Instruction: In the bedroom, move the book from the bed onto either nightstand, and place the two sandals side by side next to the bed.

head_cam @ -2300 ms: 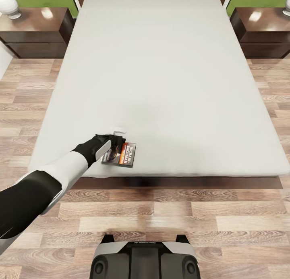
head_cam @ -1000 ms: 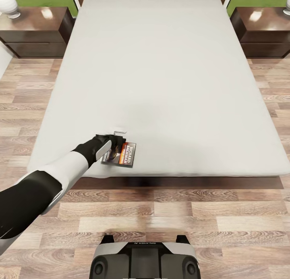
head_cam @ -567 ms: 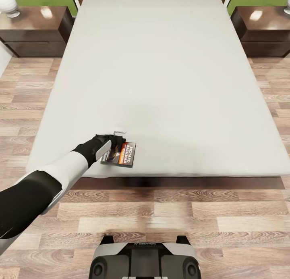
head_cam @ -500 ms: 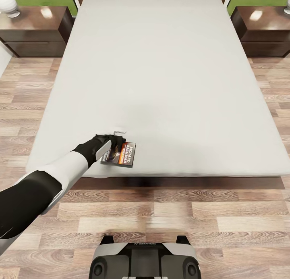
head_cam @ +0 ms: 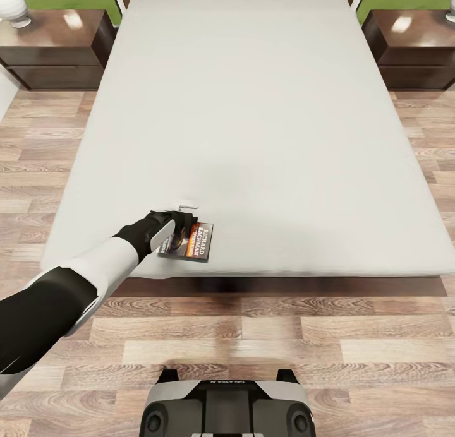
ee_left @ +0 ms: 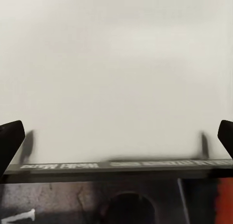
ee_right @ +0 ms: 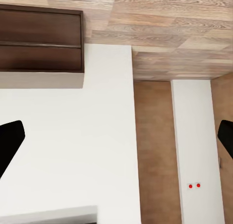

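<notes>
**A:** Anyone able to tell what the left gripper [head_cam: 183,225] is actually doing? From the head view the wrist covers the near-left part of the book [head_cam: 189,241], so I can't see the contact at all.

**B:** Same here. In the left wrist view the two fingertips [ee_left: 10,141] sit far apart at opposite sides, so the jaws are spread wide, not pinching anything. The book [ee_left: 116,195] is right under the camera, cover blurry, cut off by the frame; its far edge runs across between the tips. Whether a finger touches it, can't tell.

**A:** And the book's where?

**B:** On the bed [head_cam: 253,108], close to the foot edge, toward its left corner. A nightstand [head_cam: 54,48] stands at each head corner.

**A:** Right gripper [ee_right: 116,136]?

**B:** Tips wide apart too, nothing between them. White wall and dark drawers behind.
</notes>
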### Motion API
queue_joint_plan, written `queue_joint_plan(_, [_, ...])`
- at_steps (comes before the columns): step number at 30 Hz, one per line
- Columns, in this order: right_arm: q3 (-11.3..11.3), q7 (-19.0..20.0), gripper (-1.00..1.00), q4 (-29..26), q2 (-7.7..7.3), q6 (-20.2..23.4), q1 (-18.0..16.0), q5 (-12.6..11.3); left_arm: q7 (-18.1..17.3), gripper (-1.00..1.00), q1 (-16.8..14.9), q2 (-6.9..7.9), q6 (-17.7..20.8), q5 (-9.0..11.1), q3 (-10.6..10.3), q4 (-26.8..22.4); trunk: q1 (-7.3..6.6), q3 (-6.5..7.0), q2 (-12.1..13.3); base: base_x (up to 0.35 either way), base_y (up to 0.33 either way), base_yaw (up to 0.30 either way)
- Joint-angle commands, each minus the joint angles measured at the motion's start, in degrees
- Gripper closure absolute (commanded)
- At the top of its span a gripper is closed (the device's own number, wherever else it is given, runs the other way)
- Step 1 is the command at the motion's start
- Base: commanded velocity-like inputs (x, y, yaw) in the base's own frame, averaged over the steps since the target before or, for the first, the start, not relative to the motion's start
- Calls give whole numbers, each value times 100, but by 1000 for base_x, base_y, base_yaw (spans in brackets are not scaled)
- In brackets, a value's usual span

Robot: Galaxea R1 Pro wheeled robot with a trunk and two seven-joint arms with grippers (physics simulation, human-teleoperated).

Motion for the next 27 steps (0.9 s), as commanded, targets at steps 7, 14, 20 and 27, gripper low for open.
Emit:
queue_joint_plan(7, [-49, -20, -100, 13, -13, 6, -5, 55, 42, -100, -3, 0, 21, 61, -44, -11, 0, -2, -2, -1, 0, 0])
queue_joint_plan(14, [-49, -21, -100, 13, -15, 6, -5, 57, 42, -100, -3, -3, 21, 61, -44, -11, 0, -2, -2, -111, 0, 0])
queue_joint_plan(20, [-49, -19, -100, 13, -16, 6, -5, 56, 42, -100, -3, -5, 21, 61, -44, -11, 0, -2, -2, -90, 0, 0])
queue_joint_plan(27, [-49, -19, -100, 13, -16, 6, -5, 57, 42, -100, -3, -6, 21, 61, -44, -11, 0, -2, -2, -24, 0, 0])
